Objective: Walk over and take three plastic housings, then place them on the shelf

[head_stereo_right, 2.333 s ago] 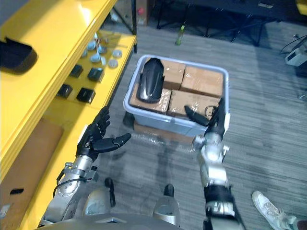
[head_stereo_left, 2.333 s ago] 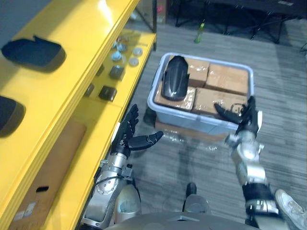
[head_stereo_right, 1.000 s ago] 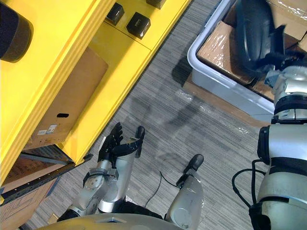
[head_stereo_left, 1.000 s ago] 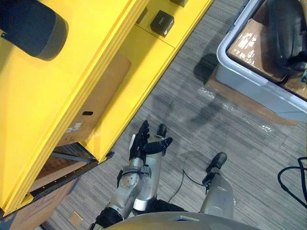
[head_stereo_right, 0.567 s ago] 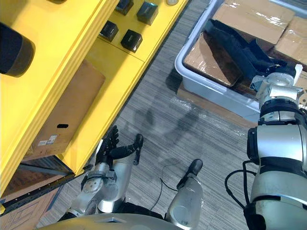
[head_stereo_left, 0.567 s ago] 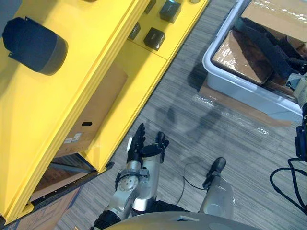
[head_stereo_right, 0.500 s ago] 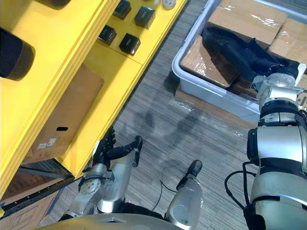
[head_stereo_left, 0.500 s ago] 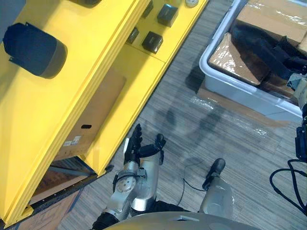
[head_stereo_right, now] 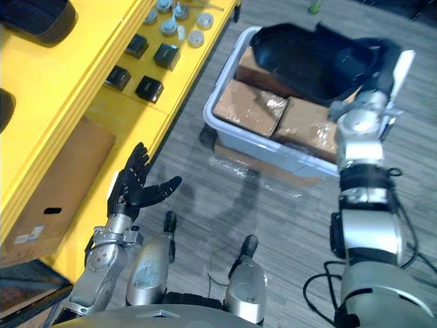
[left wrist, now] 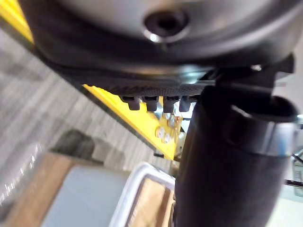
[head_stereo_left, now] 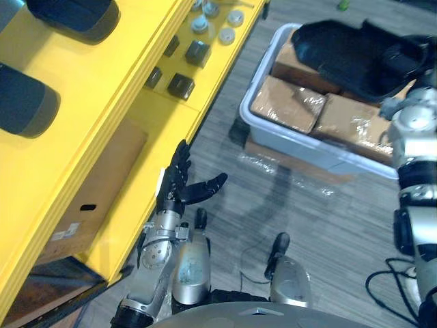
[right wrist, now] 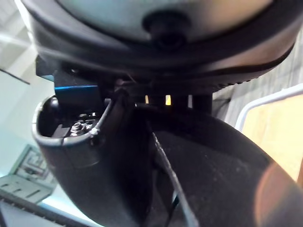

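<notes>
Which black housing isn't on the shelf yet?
The housing over the grey bin, held in the right hand. The far shelved housing and the near shelved housing lie on the yellow shelf.

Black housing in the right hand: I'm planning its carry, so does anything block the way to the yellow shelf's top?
Nothing visible does. The right hand grips the black housing over the grey bin; only floor lies between it and the yellow shelf.
</notes>
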Tool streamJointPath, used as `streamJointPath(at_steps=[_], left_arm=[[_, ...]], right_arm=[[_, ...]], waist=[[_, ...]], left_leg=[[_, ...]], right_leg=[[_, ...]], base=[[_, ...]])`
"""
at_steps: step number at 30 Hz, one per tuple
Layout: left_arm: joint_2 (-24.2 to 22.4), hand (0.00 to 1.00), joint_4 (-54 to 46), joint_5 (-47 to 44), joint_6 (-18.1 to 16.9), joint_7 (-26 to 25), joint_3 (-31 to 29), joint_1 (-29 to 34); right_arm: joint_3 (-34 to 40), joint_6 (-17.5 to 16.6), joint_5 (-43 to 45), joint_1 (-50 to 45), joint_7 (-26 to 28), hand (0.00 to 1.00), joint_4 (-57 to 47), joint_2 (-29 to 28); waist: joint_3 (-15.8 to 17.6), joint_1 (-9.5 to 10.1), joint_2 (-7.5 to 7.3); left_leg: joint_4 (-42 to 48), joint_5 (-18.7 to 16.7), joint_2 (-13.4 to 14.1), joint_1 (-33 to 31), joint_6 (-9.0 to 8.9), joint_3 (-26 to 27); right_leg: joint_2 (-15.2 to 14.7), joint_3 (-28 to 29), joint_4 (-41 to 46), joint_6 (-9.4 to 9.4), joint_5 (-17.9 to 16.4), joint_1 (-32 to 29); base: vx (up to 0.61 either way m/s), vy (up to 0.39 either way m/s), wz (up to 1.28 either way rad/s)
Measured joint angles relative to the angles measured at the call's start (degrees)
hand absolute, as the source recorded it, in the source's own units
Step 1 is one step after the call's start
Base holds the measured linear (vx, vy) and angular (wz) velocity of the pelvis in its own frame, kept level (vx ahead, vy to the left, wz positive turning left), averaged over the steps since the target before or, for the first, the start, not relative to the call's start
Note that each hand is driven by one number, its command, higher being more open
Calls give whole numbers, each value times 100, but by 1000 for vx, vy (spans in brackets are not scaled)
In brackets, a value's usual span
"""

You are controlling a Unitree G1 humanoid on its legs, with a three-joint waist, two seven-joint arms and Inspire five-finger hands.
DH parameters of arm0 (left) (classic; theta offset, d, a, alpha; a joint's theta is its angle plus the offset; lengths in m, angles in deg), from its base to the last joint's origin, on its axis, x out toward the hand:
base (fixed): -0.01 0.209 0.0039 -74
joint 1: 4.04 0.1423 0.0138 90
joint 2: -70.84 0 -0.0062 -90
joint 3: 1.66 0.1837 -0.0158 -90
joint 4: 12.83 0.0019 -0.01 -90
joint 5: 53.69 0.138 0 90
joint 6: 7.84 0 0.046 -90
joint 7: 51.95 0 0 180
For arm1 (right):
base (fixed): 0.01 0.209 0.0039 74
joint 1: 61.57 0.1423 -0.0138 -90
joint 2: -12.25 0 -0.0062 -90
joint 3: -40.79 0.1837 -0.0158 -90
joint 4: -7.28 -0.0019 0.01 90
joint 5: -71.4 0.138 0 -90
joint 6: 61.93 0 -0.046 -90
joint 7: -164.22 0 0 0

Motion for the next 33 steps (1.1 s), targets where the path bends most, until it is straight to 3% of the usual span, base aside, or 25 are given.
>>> streamJointPath(at_steps=[1,3,4,6,9,15,21,25,29,33], left_arm=[[-13,100,16,-751,442,291,104,-177],[-26,100,67,-1213,745,428,207,-283],[-28,100,225,-1856,1145,571,357,-435],[-79,100,547,-2562,1606,608,510,-615],[-176,100,1238,-3806,2012,552,753,-955],[-358,100,1927,-4685,1957,441,909,-1558],[-575,100,2060,-5382,1610,389,986,-1788],[-543,100,2256,-5922,1467,389,1315,-1782],[-738,100,2225,-7099,858,438,1169,-1884],[-770,100,1958,-7668,415,442,1001,-1886]], right_arm=[[9,0,-243,-318,19,0,-229,-222],[16,1,-451,-453,24,0,-356,-358],[16,0,-663,-595,42,0,-570,-526],[8,-19,-828,-829,81,0,-927,-729],[-33,-212,-1057,-1187,108,0,-1657,-998],[-355,-785,-1348,-2082,98,0,-2815,-1352],[-1020,-1100,-1717,-3129,135,0,-3270,-2069],[-1111,-1189,-1785,-3253,122,0,-3269,-2272],[-1580,-1384,-1945,-3643,149,0,-3269,-2501],[-1802,-1670,-1942,-3641,135,0,-3270,-2639]], waist=[[-227,-28,-131],[-307,-57,-176],[-391,-98,-212],[-618,-148,-266],[-827,-261,-343],[-1246,-515,-593],[-1492,-626,-607],[-1512,-625,-572],[-1520,-630,-583],[-1601,-622,-589]], left_leg=[[-71,2,0,71,-5,46],[-151,7,2,200,-10,90],[-236,7,2,367,-11,154],[-337,15,7,459,-22,240],[-464,24,47,652,-34,418],[-651,84,98,868,-76,597],[-757,102,92,1073,-75,693],[-958,236,79,1141,-72,703],[-1057,301,73,1235,-70,685],[-1185,387,59,1235,-67,635]], right_leg=[[7,9,-79,0,1,58],[6,30,-98,-1,4,133],[6,47,-155,-1,11,257],[11,97,-220,1,15,277],[41,232,-259,-3,44,309],[105,394,-341,-24,60,346],[105,485,-352,-25,62,446],[121,475,-452,-48,151,456],[123,445,-462,-47,163,530],[121,346,-459,-48,162,527]], base=[[61,-26,-7],[62,-13,-9],[42,-8,-12],[37,-9,-16],[34,-6,-26],[-6,-13,-17],[-27,1,-7],[-39,-1,0],[-12,-2,1],[-11,-3,9]])
